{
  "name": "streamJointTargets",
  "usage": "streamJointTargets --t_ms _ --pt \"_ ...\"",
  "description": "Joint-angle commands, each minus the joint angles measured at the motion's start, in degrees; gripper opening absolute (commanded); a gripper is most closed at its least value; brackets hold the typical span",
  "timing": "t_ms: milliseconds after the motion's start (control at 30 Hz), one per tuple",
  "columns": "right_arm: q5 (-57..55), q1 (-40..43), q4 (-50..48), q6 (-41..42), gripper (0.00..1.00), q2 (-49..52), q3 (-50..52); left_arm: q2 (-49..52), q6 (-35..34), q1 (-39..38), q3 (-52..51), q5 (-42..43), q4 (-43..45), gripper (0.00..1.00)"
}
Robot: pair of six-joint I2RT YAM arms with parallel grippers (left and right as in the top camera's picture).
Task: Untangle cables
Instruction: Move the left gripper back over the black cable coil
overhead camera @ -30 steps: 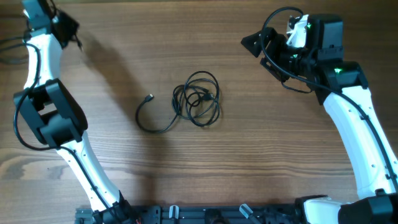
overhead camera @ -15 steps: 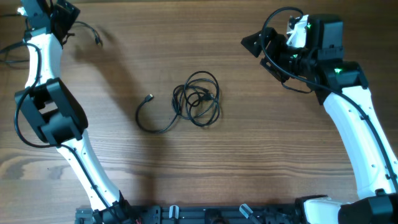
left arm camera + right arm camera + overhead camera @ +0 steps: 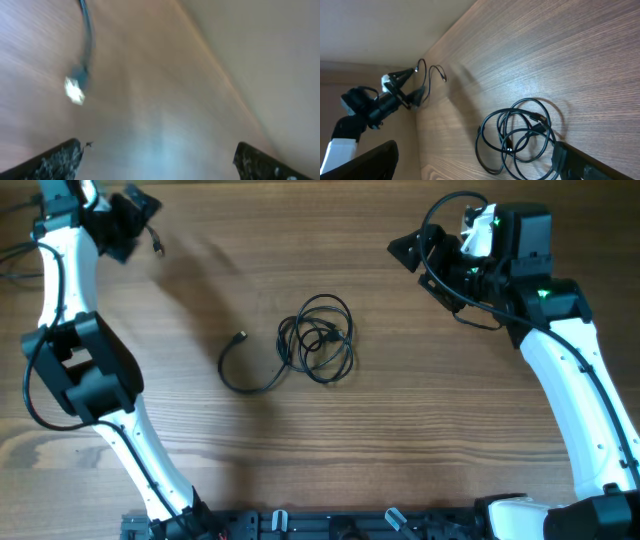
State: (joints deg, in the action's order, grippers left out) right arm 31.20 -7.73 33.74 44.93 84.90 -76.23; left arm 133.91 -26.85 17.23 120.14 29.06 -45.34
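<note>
Left gripper (image 3: 133, 218) and right gripper (image 3: 405, 248) released, empty — advisable: pinch one outer loop of the cables (image 3: 318, 340), draw slowly.

The bench (image 3: 420, 440) is warm mid-brown wood, streaked with fine darker grain; the cables (image 3: 318, 340) are black, with a greyish plug (image 3: 240, 337) at one loose end; the left arm (image 3: 62, 275) and right arm (image 3: 572, 375) are white with black joints; both the left end effector (image 3: 138, 207) and right end effector (image 3: 404, 249) are black; a small light (image 3: 543, 293) glows green; the wall (image 3: 370, 25) is plain beige.
</note>
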Motion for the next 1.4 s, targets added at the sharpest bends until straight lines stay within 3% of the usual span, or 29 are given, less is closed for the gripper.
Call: streamJointTargets --t_ms 0,67,267,400,533,667,767,800,867,1000,1100,1233,1367 --pt "-0.81 -0.26 0.0 0.07 1.0 0.28 0.11 -1.25 8.79 -6.8 -0.02 6.25 -8.81 1.0" --pt "-1.73 -0.24 0.02 0.04 1.0 0.28 0.11 -1.18 13.25 -11.74 -0.04 4.46 -13.77 1.0" --pt "-4.37 -0.24 1.86 0.07 1.0 0.28 0.11 -1.03 13.22 -23.08 -0.04 -1.66 -17.51 1.0" --pt "-16.0 0.74 7.21 0.04 1.0 0.28 0.11 -1.03 13.68 -28.5 -0.04 -6.49 -17.81 1.0" --pt "-18.08 3.87 10.58 0.02 1.0 0.28 0.11 -1.05 21.46 -30.32 -0.02 -6.43 -20.85 1.0" --pt "-18.1 5.95 12.7 -0.02 1.0 0.28 0.11 -3.26 27.32 -29.24 -0.02 -1.2 -26.18 0.98" --pt "-18.32 5.99 13.14 0.0 1.0 0.28 0.11 -5.73 35.26 -28.65 -0.02 6.47 -30.77 0.97" --pt "-18.32 5.99 13.07 0.04 1.0 0.28 0.11 -7.04 40.83 -28.74 -0.02 10.58 -33.27 1.0" --pt "-18.32 5.99 13.05 0.04 1.0 0.28 0.11 -8.46 44.61 -29.33 -0.02 12.22 -34.84 1.0" --pt "-18.32 5.99 13.09 0.09 1.0 0.28 0.11 -9.07 44.68 -30.58 -0.04 9.2 -34.69 0.99" --pt "-18.29 5.99 13.49 0.07 1.0 0.28 0.11 -8.09 44.35 -32.15 -0.57 2.32 -34.69 0.98" --pt "-18.32 5.99 13.46 0.07 1.0 0.28 0.11 -8.0 35.41 -34.38 -5.49 -7.19 -28.79 0.98" --pt "-18.27 5.99 13.51 0.09 1.0 0.28 0.11 -8.0 33.75 -36.11 -10.32 -10.08 -24.63 0.95"
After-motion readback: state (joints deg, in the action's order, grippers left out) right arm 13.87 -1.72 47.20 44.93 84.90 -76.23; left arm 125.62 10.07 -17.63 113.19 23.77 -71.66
